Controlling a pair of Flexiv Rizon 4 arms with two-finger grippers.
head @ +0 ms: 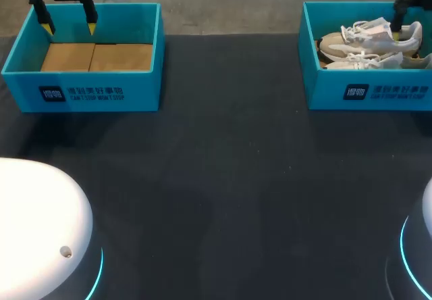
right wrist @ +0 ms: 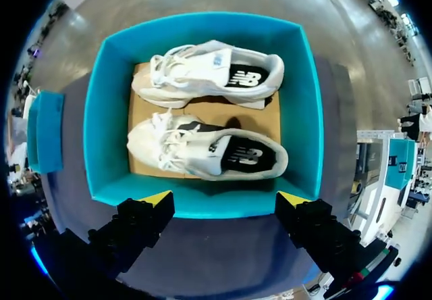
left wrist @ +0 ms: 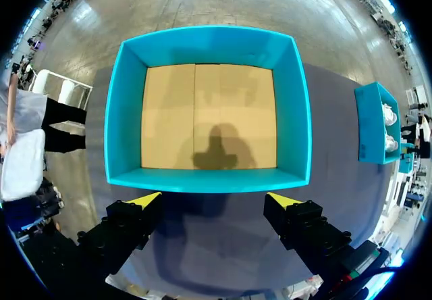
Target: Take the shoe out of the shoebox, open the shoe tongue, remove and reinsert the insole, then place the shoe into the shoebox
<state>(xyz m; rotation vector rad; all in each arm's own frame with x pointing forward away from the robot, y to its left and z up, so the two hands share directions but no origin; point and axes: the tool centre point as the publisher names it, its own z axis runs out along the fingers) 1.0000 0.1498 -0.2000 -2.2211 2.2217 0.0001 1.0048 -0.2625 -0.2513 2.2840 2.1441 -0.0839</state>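
Note:
Two white and beige sneakers lie side by side on their soles in the teal shoebox (head: 324, 90) at the far right, one shoe (right wrist: 209, 77) toward the far wall, the other shoe (right wrist: 202, 153) nearer my fingers. In the head view they show as a far shoe (head: 368, 35) and a near shoe (head: 371, 61). My right gripper (right wrist: 226, 198) hangs open above this box's near wall, holding nothing. My left gripper (head: 67, 17) hovers open over the second teal box (head: 94, 90) at the far left, whose cardboard floor (left wrist: 209, 117) is bare. In its own view the left gripper (left wrist: 214, 198) stands over that box's near wall.
Dark tabletop (head: 223, 178) stretches between the two boxes and toward me. My arms' white bases rise at the near left corner (head: 34, 226) and the near right corner (head: 422, 246).

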